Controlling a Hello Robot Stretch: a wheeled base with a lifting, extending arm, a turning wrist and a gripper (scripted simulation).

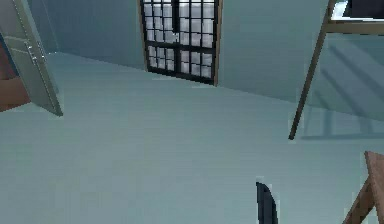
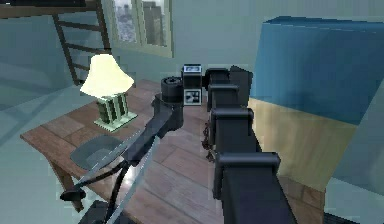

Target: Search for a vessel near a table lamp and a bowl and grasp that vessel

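- The vessel we cannot name for sure: a low grey shape (image 2: 98,150) lies on the wooden table (image 2: 60,128), near the table lamp (image 2: 107,86), and we cannot tell whether it is the vessel or the bowl.
- The arm side view also gives us a ladder (image 2: 85,40) by a window (image 2: 140,20) and a blue-over-tan block (image 2: 320,85) past the table.
- The forward view gives us pale floor (image 1: 150,130), a dark-paned window (image 1: 180,38) and a slanting wooden post (image 1: 310,70).
- The arm (image 2: 240,160) rises from the bottom edge out over the table, with two white squares (image 2: 190,86) at its far end.
- The gripper (image 2: 105,180) slants down to the left across the grey shape; we cannot tell its fingers' state, nor whether it holds anything.
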